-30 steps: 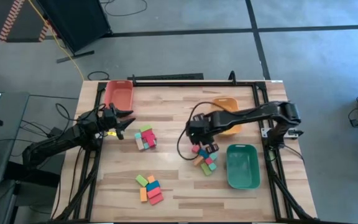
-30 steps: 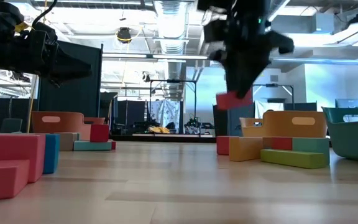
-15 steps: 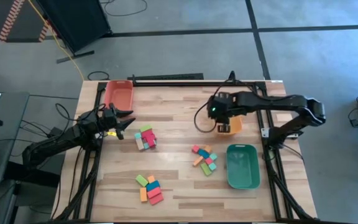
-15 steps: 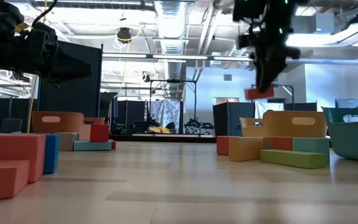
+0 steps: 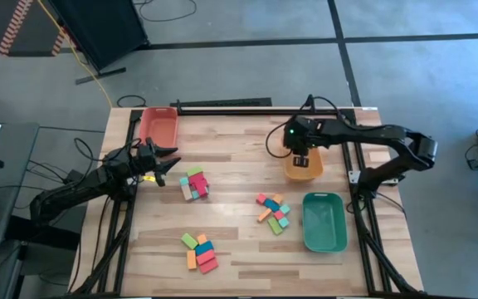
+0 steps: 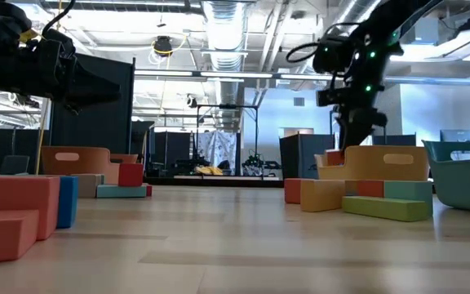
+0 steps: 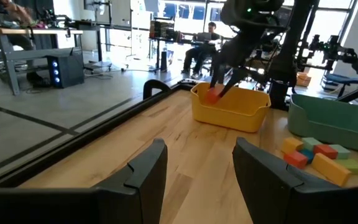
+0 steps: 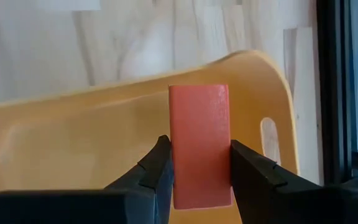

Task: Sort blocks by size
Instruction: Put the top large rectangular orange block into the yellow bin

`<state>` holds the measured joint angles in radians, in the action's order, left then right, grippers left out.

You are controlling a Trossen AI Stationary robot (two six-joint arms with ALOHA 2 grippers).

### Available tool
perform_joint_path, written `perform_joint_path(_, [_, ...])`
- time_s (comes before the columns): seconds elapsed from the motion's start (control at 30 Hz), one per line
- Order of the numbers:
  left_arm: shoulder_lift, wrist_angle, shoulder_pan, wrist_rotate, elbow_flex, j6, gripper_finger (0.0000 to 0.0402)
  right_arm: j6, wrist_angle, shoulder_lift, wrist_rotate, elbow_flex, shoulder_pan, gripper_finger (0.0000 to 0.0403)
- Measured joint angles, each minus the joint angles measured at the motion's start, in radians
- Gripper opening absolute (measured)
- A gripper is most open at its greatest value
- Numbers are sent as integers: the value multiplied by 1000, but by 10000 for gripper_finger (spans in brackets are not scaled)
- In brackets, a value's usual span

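Red block held over the orange tray

The right end effector point(image 8: 199, 171) is clenched on a small red rectangular block point(image 8: 199, 143) inside the orange plastic tray's point(image 8: 73, 137) rim. The left end effector point(image 7: 196, 168), fingers spread, waits near the wooden surface's point(image 5: 231, 178) left edge.

The right gripper point(image 8: 199, 180) hangs over the yellow-orange plastic tray point(image 5: 304, 166) at the table's back right, with a small red rectangular block point(image 8: 199, 144) pinched between its fingers. The green plastic tray point(image 5: 324, 223) sits just in front of that tray, with a cluster of small blocks point(image 5: 273, 212) to its left.
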<state>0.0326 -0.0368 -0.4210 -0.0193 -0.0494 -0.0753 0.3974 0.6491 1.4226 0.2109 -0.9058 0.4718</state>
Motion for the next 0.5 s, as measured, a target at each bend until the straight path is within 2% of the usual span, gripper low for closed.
perform_joint_path(0.3, [0,0,0,0,0,0,173,24,-36,88,-2,0,36,153])
perform_joint_path(0.5, [0,0,0,0,0,0,173,23,-51,97,-4,0,36,153])
